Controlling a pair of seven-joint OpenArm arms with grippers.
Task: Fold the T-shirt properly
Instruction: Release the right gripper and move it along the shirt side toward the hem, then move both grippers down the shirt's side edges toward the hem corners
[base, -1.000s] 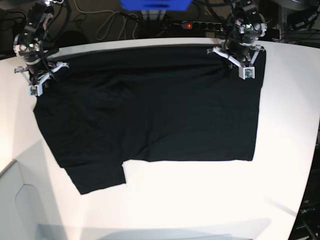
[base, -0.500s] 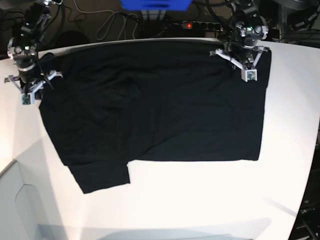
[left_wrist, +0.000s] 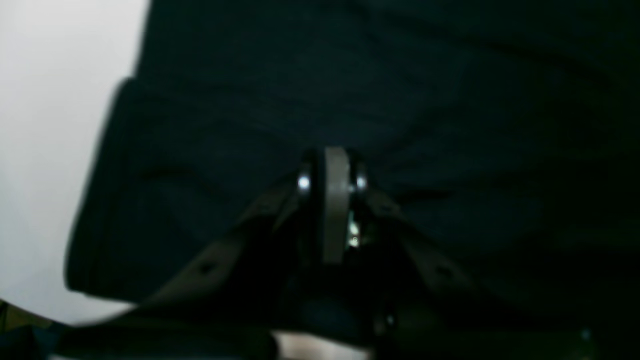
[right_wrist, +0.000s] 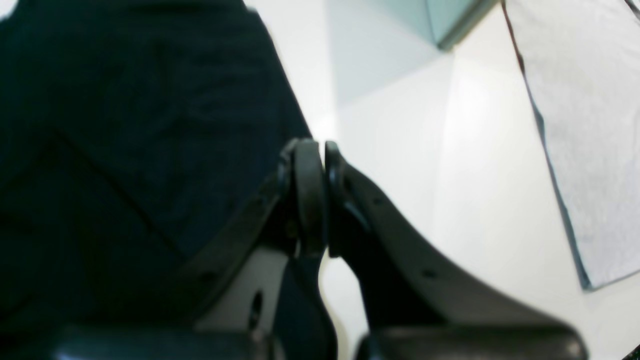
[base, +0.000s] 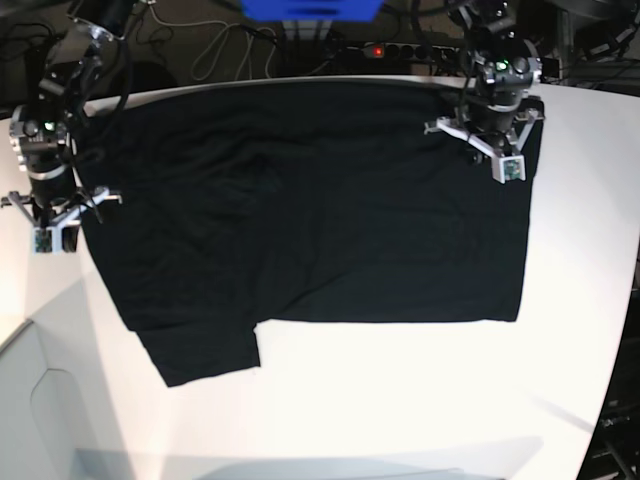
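In the base view the right tool (base: 47, 232) sits at the far left, shut but empty, raised beside the edge of the black T-shirt (base: 310, 210), which spreads away from it across the white surface (base: 400, 400). Further right, the left tool (base: 497, 150) is likewise shut and empty above the cloth near its far corner. This looks like the spreading step: both tools moving empty above the shirt. Next the right tool would likely go down to the shirt's near left edge and grasp it
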